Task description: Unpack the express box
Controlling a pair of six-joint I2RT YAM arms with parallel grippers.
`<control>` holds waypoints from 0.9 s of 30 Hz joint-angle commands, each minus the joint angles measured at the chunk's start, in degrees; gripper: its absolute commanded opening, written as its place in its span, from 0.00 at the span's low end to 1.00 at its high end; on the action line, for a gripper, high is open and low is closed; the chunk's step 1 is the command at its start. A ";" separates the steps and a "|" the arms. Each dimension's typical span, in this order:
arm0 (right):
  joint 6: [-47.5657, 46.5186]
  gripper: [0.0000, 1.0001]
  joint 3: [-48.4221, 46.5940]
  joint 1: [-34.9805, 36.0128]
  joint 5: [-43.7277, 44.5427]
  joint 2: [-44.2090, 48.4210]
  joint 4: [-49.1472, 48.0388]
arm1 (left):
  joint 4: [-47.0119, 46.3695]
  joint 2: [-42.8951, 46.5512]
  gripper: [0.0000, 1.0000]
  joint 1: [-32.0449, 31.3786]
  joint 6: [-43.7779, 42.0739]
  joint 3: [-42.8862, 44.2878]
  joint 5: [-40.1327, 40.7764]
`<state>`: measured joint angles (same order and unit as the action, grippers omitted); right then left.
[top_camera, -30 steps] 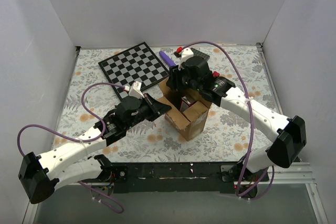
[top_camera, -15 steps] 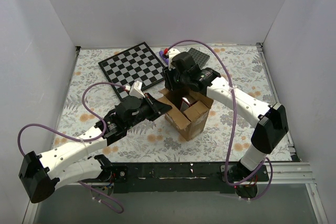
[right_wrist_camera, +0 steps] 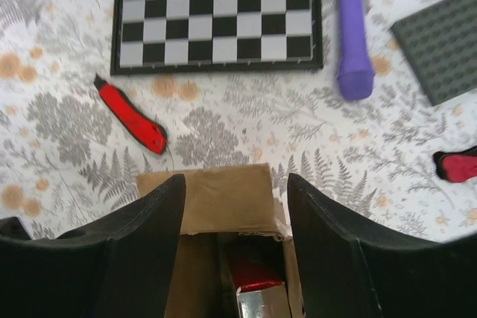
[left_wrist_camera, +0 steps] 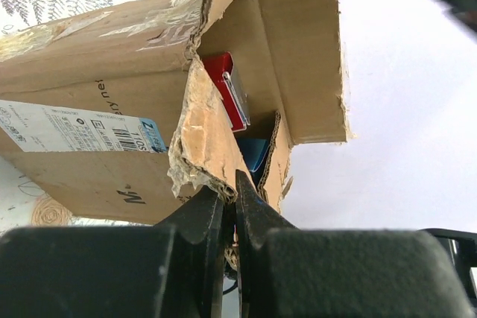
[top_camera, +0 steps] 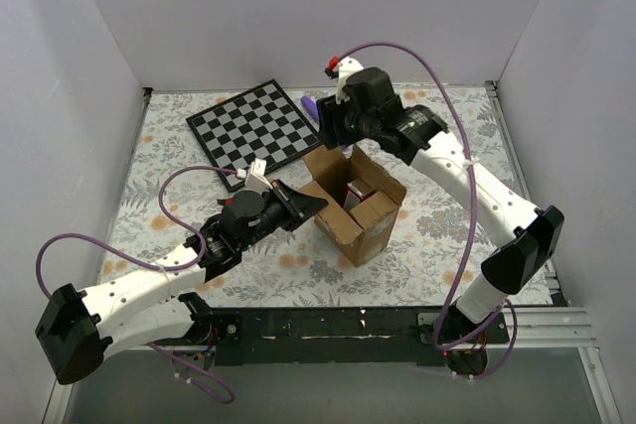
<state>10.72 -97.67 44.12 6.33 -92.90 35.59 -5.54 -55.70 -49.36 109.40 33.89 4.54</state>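
Print on the express box [left_wrist_camera: 97, 80] is mostly too small for us to read; a white barcode label [left_wrist_camera: 74, 128] sits on its side. The box stands open mid-table, just beside the chessboard [right_wrist_camera: 216, 9]. We see the left gripper [left_wrist_camera: 229, 206] pinching its torn flap. The right gripper [right_wrist_camera: 235, 184] hangs spread above it, holding nothing. A red cutter [right_wrist_camera: 130, 113], purple cylinder [right_wrist_camera: 352, 27] and grey plate [right_wrist_camera: 440, 50] lie beyond.

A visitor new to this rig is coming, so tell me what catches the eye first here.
The express box stands open at mid-table with its flaps up and a red pack showing inside. The left gripper pinches a torn flap on its left side, while the right gripper hangs open over the far flap. A chessboard lies at the far left.
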 commanded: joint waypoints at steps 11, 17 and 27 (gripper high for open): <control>-0.61 0.46 2.47 0.97 -3.95 15.03 16.42 | 8.53 -5.65 0.00 -0.21 -3.85 -2.86 5.39; -1.75 0.45 5.21 1.23 -2.99 12.84 18.73 | 7.39 -5.03 0.00 -0.21 -3.76 -4.18 8.38; -2.72 0.44 3.45 1.50 -3.95 5.54 22.67 | 8.27 -4.42 0.00 -0.21 -3.58 -4.09 9.09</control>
<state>8.97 -92.79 45.19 3.46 -86.41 55.70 -10.92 -58.19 -50.06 109.30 33.10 7.60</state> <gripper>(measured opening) 0.449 0.033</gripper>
